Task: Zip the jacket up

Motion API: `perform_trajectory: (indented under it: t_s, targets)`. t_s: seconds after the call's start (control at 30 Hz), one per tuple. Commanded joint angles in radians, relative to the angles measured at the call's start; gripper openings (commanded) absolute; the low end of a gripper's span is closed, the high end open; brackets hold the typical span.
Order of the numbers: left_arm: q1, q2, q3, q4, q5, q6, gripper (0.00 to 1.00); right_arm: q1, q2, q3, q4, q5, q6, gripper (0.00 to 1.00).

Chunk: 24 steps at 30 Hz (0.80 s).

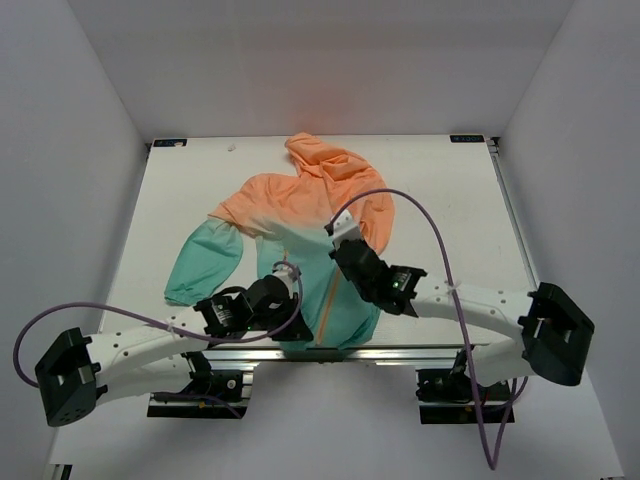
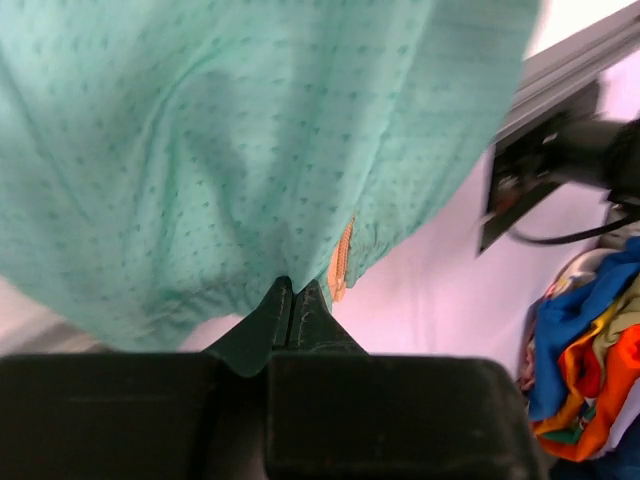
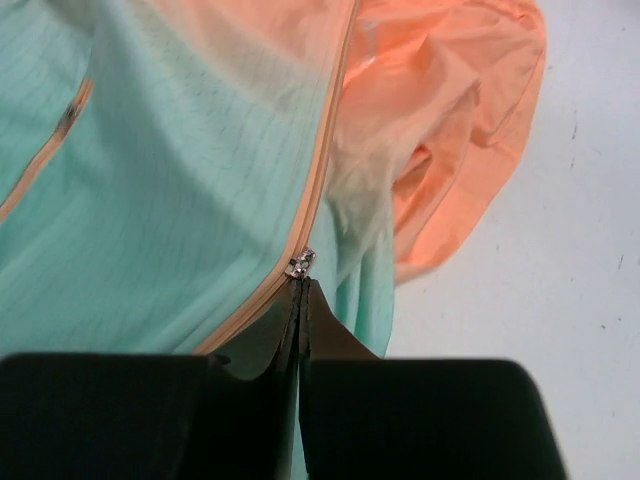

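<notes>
I logged the jacket (image 1: 290, 215) flat on the table (image 1: 180, 200), front up, hood (image 1: 318, 158) toward the far edge. It was peach-orange at hood and shoulders, fading to teal at the hem (image 2: 200, 290), which reached the near edge. One teal sleeve (image 1: 205, 265) was splayed out, the other bunched by the body. An orange zipper (image 3: 317, 165) ran down the front, with its silver slider (image 3: 300, 264) partway up.

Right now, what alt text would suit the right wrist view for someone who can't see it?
The right tool, its two dark fingers shut, appears to pinch the small silver zipper pull on an orange zipper. The jacket fades teal to peach-orange, lying on a white table.
</notes>
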Motion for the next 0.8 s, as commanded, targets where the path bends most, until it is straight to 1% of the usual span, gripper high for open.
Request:
perform_trajectory:
  t_s: [0.0, 0.03, 0.1, 0.13, 0.17, 0.2, 0.23, 0.27, 0.37, 0.4, 0.47, 0.5, 0.53, 0.6, 0.63, 0.73, 0.77]
  targets:
    - [-0.019, -0.065, -0.074, -0.182, 0.083, -0.058, 0.0, -0.105, 0.052, 0.085, 0.158, 0.015, -0.065, 0.0]
    - [-0.019, -0.094, -0.097, -0.192, 0.083, -0.076, 0.0, -0.161, 0.09, 0.123, 0.166, -0.002, -0.065, 0.0]
    - [-0.019, -0.121, -0.119, -0.211, 0.092, -0.091, 0.0, -0.215, 0.129, 0.163, 0.2, -0.072, -0.065, 0.0]
    - [-0.019, -0.14, -0.136, -0.22, 0.097, -0.104, 0.0, -0.266, 0.173, 0.207, 0.215, -0.102, -0.065, 0.0]
    - [-0.019, -0.147, -0.143, -0.225, 0.103, -0.108, 0.0, -0.291, 0.199, 0.238, 0.229, -0.126, -0.099, 0.0]
    - [-0.019, -0.154, -0.15, -0.231, 0.104, -0.111, 0.0, -0.309, 0.23, 0.275, 0.237, -0.128, -0.108, 0.0]
    - [-0.019, -0.159, -0.154, -0.235, 0.107, -0.119, 0.0, -0.344, 0.297, 0.316, 0.237, -0.128, -0.133, 0.0]
    - [-0.019, -0.167, -0.166, -0.243, 0.11, -0.124, 0.0, -0.363, 0.332, 0.4, 0.237, -0.128, -0.148, 0.0]
    - [-0.019, -0.182, -0.203, -0.234, 0.126, -0.145, 0.0, -0.436, 0.475, 0.537, 0.232, -0.145, -0.174, 0.0]
    - [-0.019, -0.187, -0.214, -0.225, 0.136, -0.153, 0.0, -0.456, 0.509, 0.627, 0.232, -0.151, -0.173, 0.0]
    - [-0.019, -0.194, -0.24, -0.197, 0.146, -0.177, 0.0, -0.518, 0.622, 0.72, 0.232, -0.137, -0.176, 0.0]
    - [-0.019, -0.196, -0.243, -0.188, 0.149, -0.185, 0.0, -0.557, 0.662, 0.852, 0.208, -0.134, -0.168, 0.0]
    - [-0.019, -0.196, -0.246, -0.174, 0.156, -0.193, 0.0, -0.576, 0.746, 0.925, 0.155, -0.139, -0.162, 0.0]
    - [-0.019, -0.19, -0.249, -0.18, 0.161, -0.199, 0.0, -0.611, 0.825, 1.055, 0.128, -0.154, -0.15, 0.0]
    - [-0.019, -0.188, -0.248, -0.188, 0.158, -0.2, 0.0, -0.639, 0.897, 1.174, 0.12, -0.156, -0.148, 0.0]
    - [-0.017, -0.179, -0.243, -0.2, 0.158, -0.2, 0.0, -0.662, 1.01, 1.347, 0.076, -0.197, -0.16, 0.0]
    - [-0.017, -0.176, -0.24, -0.202, 0.149, -0.197, 0.0, -0.664, 1.026, 1.36, 0.08, -0.23, -0.168, 0.0]
